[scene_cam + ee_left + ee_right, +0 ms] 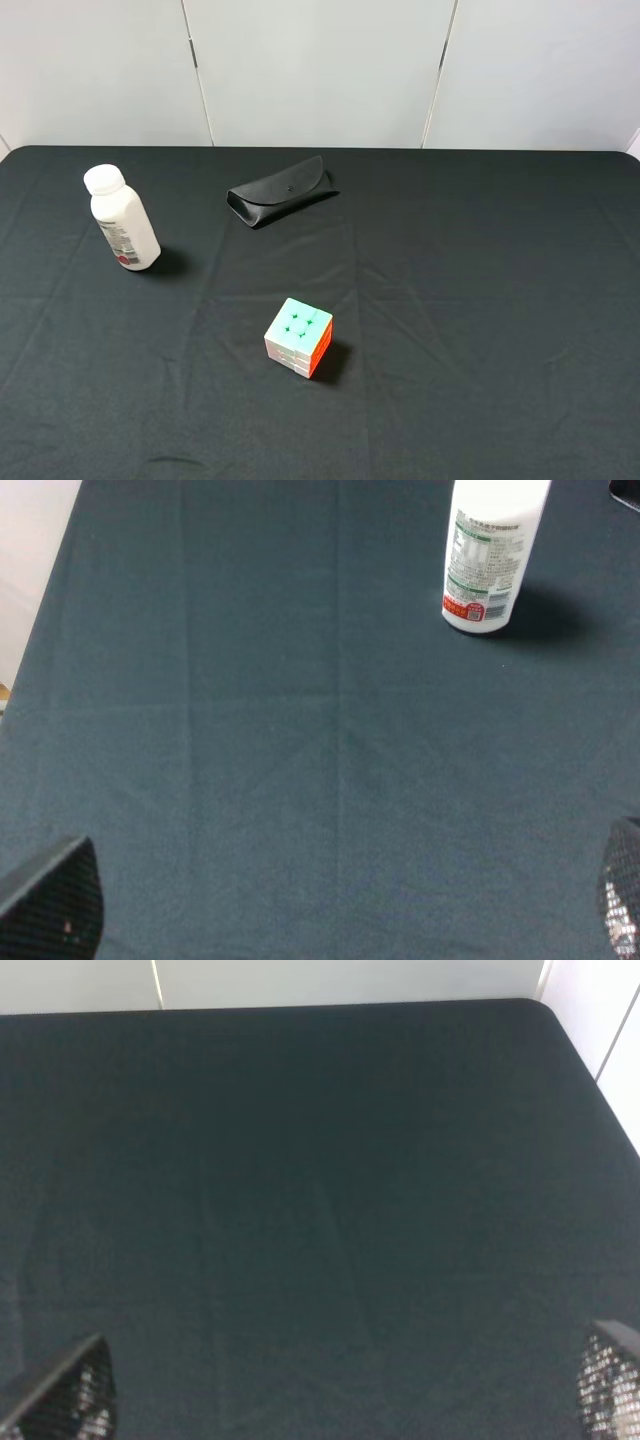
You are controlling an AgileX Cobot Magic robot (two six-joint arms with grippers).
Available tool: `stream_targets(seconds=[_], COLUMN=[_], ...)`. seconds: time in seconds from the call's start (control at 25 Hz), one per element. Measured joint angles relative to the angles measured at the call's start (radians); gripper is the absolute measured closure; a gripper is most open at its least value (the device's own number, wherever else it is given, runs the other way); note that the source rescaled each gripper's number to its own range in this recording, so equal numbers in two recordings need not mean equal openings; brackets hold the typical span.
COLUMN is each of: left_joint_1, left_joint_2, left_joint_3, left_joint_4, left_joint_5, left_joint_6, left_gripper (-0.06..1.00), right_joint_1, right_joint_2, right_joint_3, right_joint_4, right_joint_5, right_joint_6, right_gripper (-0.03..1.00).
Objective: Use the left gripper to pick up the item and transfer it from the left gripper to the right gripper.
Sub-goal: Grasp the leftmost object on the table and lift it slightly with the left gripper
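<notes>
On the black tablecloth (500, 300), a puzzle cube (299, 337) sits mid-table. A white bottle (122, 218) stands well left of it, a black glasses case (281, 191) behind. The left gripper (335, 910) and right gripper (335, 1395) both gape, empty.

Across the right half of the surface (500, 300): bare black cloth from the near edge to the back wall, open from above and from the side. On the left, blocked by an upright white bottle (122, 222), well apart from everything else. Toward the back, near the middle, blocked low down by a flat black glasses case (281, 192). At centre front, blocked by a puzzle cube (299, 337). Between bottle and cube, and between cube and case: open lanes of creased cloth. Ahead of the left tool (345, 890), with fingers spread wide: bare cloth up to the bottle. Ahead of the right tool (345, 1380), likewise spread: bare cloth out to the far rim.
</notes>
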Motion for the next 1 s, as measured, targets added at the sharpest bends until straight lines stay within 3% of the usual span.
stream_targets(seconds=[1.0], left_joint_1=[0.000], left_joint_2=[0.000], left_joint_3=[-0.006], left_joint_4=[0.000], left_joint_5=[0.000], left_joint_6=[0.000], left_gripper=[-0.04], right_joint_1=[0.000], right_joint_2=[0.000], right_joint_3=[0.000], right_joint_4=[0.000], right_joint_5=[0.000], right_joint_6=[0.000], right_gripper=[-0.03])
